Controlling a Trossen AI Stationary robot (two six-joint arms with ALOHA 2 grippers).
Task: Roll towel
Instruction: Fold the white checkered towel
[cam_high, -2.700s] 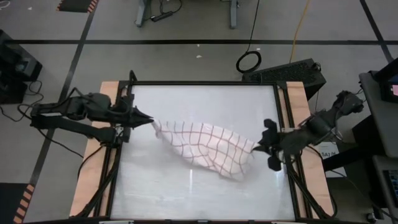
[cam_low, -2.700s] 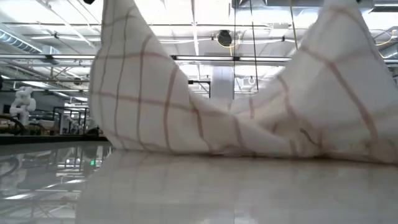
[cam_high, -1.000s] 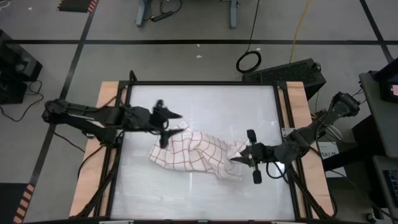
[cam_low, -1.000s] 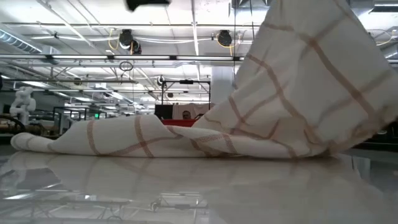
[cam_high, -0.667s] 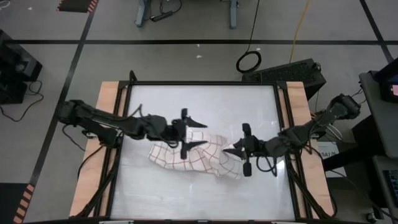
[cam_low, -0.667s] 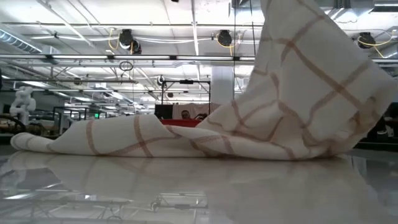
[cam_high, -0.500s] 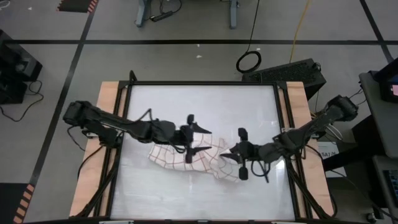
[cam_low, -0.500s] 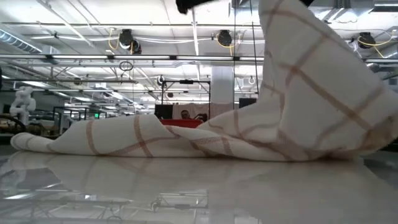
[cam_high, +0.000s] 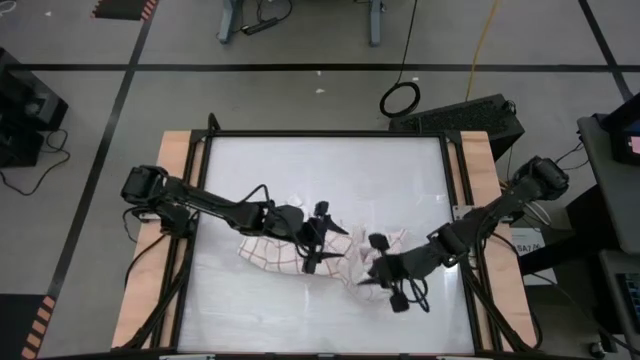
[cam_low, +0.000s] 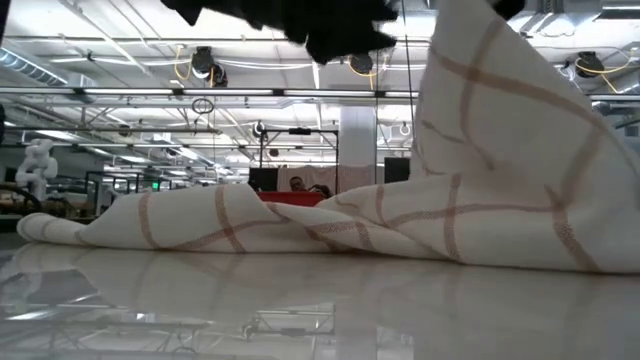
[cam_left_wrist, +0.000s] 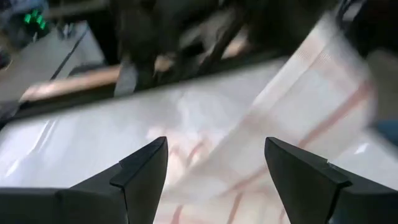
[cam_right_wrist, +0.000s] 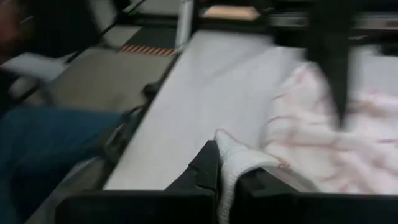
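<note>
The towel, white with thin red-brown grid lines, lies bunched in the middle of the table. Its left part rests flat on the tabletop, and its right end stands raised. My right gripper is shut on that raised end. My left gripper hovers open above the towel's middle, with cloth showing beyond its spread fingers in the left wrist view. My right gripper pinches a bunched bit of the towel's right end between its two fingers; whether one layer or several, I cannot tell. The fingers come from the table's right side, slanting down. That end is lifted, and the rest of the towel trails onto the table.
The glossy white tabletop is bordered by a dark frame and wooden side strips. Bare tabletop lies on the far side and the near side of the towel.
My left gripper has gone toward the table's right edge, from the towel's left end to over its middle, and has opened. My right gripper has gone toward the left and near edges with the towel's right end held up, bunching the towel shorter. The towel's left part has come down flat onto the table.
</note>
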